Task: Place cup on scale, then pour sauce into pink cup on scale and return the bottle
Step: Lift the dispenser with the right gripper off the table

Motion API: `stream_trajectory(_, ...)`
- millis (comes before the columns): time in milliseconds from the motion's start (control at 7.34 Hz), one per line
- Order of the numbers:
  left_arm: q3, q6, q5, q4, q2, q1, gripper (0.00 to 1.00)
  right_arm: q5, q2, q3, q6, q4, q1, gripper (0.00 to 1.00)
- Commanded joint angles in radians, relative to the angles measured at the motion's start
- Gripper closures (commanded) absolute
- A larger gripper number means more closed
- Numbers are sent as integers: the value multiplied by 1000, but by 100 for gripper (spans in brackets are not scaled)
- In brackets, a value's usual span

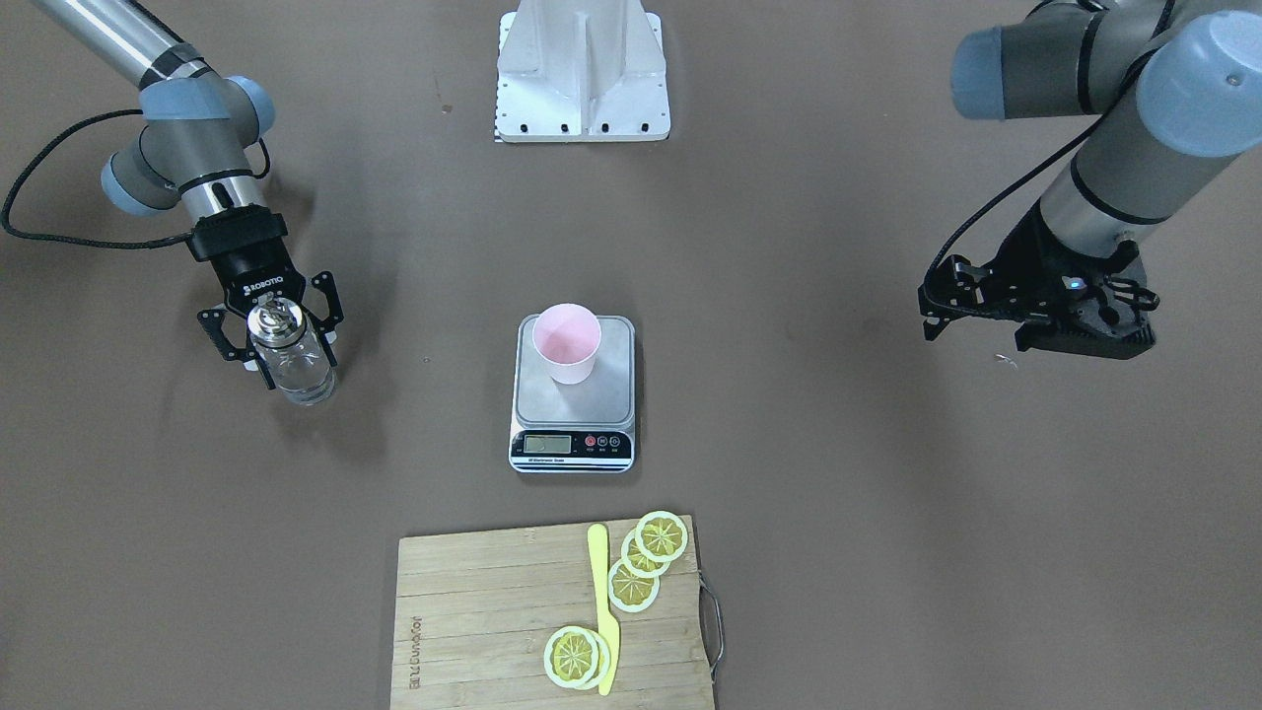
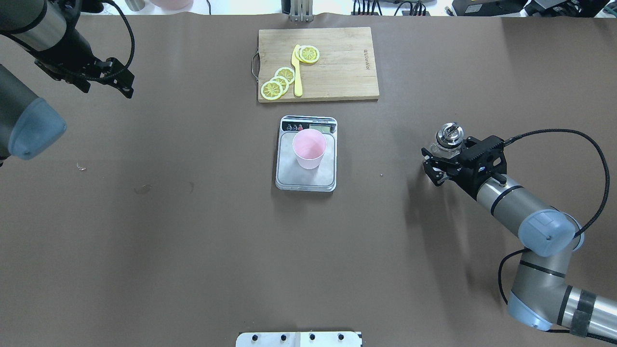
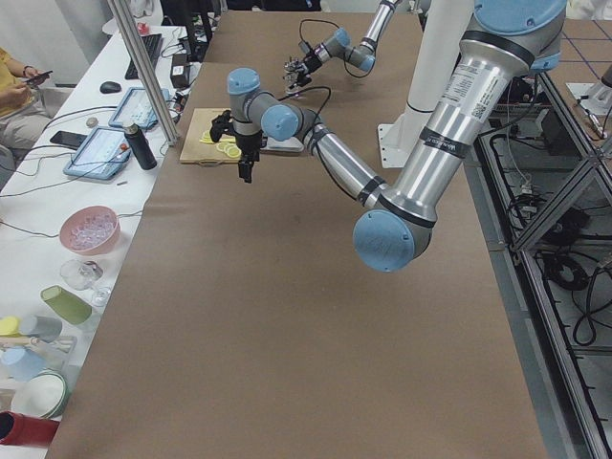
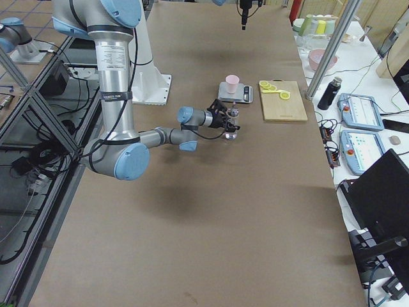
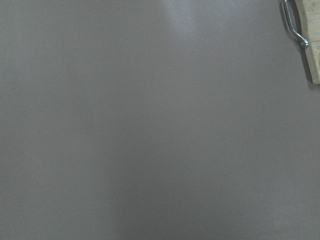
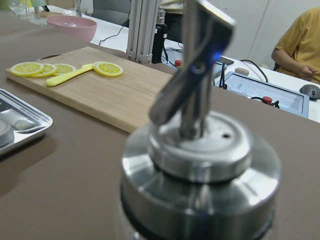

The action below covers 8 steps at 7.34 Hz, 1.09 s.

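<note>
The pale pink cup (image 1: 565,340) stands upright on the steel platform of the scale (image 1: 613,392) at the table's middle; both show in the overhead view, cup (image 2: 309,149) on scale (image 2: 289,179). The clear glass bottle (image 1: 296,373) with a metal spout is held up to the robot's right, clear sauce inside. My right gripper (image 1: 294,357) is closed, its fingers holding the bottle (image 2: 446,143). The spout fills the right wrist view (image 6: 200,165). My left gripper (image 1: 932,316) is open and empty, far off on the robot's left.
A wooden cutting board (image 1: 493,611) with lemon slices (image 1: 633,584) and a yellow knife (image 1: 603,611) lies beyond the scale, on the side away from the robot. The white arm mount (image 1: 582,89) is at the robot's edge. The board's corner shows in the left wrist view (image 5: 315,45).
</note>
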State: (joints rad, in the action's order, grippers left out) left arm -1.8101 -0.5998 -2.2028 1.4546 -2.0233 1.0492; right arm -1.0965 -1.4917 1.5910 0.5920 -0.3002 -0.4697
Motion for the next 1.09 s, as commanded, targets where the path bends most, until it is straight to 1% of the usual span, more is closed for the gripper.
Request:
stream_trajectory(0,2,0,0,0,-2,0,3,0,-7,113,-6,-166,-13,77)
stream_trajectory(136,3,0,0,0,-2,0,3,-5,-15,159,-8,-219,-17,77)
stream_trajectory(272,3,0,0,1,0,0,3,-9,-48,241,-8,-311,-17,77)
stream_trajectory(409,0,0,0,1,6,0,3,-10,-58,327,-14,-426,-17,77)
stream_trajectory(545,0,0,0,1,9,0,3,-3,-62,380,-41,-532,-15,77)
stream_trajectory(817,0,2,0,1,11,0,3,1,-56,444,-142,-669,-17,77)
stream_trajectory(954,0,17,0,1,12,0,3,6,-50,478,-159,-756,-17,77)
